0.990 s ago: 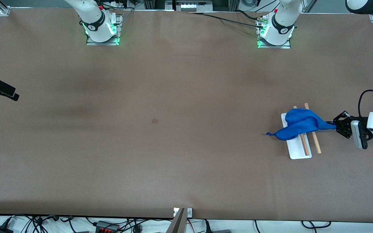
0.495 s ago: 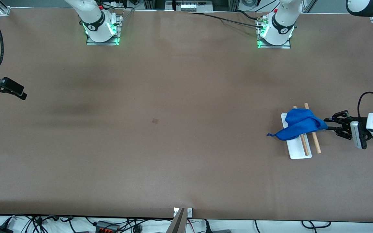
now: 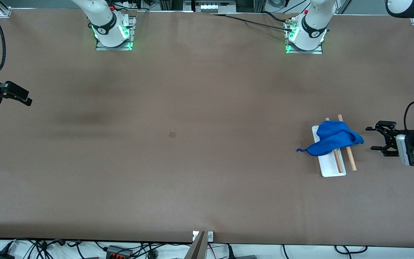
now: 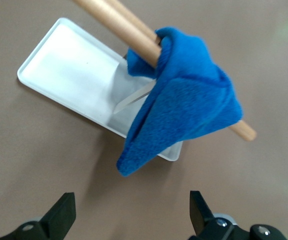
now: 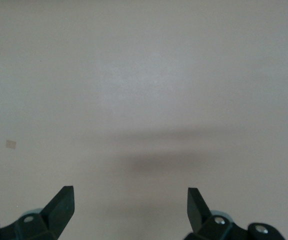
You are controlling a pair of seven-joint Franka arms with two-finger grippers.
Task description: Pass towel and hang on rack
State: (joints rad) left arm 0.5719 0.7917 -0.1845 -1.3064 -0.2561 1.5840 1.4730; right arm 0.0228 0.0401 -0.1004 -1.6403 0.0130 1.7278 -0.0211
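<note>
Towel (image 3: 331,141) draped over rack (image 3: 332,169) — both hands empty.

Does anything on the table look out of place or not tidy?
Only slightly: the bright blue soft cloth towel hangs bunched and slanted over the wooden-rod rack, one thin corner trailing off its white base toward the right arm's end. Left gripper is open beside it; right gripper waits open.

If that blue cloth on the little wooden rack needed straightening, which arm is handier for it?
Probably the left. The left gripper hangs open right beside the bright blue fabric towel draped over the wooden-rod rack; the right gripper waits open at the table's right-arm end.
</note>
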